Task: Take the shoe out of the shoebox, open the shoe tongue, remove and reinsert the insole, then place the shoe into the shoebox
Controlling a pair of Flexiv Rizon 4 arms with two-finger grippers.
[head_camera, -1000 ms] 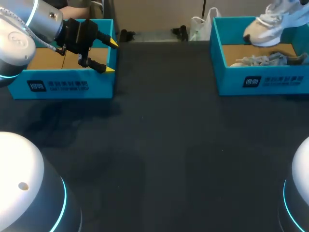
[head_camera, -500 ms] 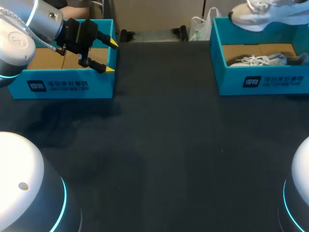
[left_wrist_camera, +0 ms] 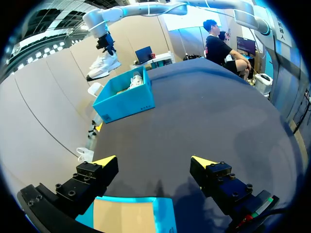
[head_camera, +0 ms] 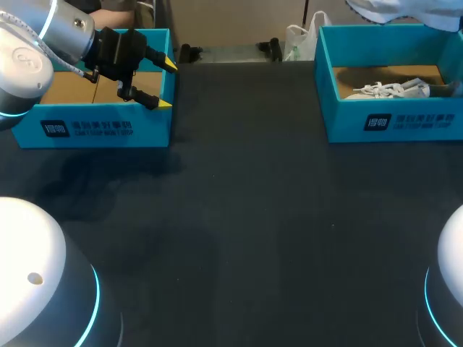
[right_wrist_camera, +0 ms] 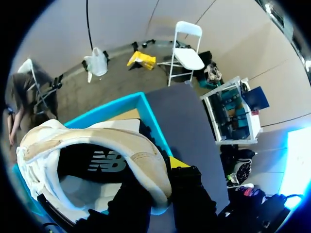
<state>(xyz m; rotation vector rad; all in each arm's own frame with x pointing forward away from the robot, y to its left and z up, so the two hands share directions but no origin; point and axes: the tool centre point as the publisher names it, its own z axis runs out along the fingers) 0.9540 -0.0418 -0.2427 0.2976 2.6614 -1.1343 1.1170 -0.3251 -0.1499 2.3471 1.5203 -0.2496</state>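
A white and beige shoe (head_camera: 394, 9) hangs above the right blue shoebox (head_camera: 391, 119), only its sole showing at the edge of the head view. In the right wrist view my right gripper (right_wrist_camera: 163, 174) is shut on the heel collar of the shoe (right_wrist_camera: 92, 145), one finger inside and one outside, with the right shoebox (right_wrist_camera: 146, 107) below. The left wrist view shows the shoe (left_wrist_camera: 103, 65) held in the air above that shoebox (left_wrist_camera: 124, 99). My left gripper (head_camera: 163, 83) stands open over the right end of the left blue shoebox (head_camera: 94, 130), nothing between its fingers.
A second pale shoe with grey-white laces (head_camera: 394, 88) lies inside the right shoebox. The left shoebox shows a bare cardboard floor (head_camera: 69, 87). Dark tabletop (head_camera: 239, 217) stretches between the two boxes and toward the front.
My right arm has turned the shoe and moved it slightly sideways above the right shoebox until it is almost out of the head view. The left arm has not moved.
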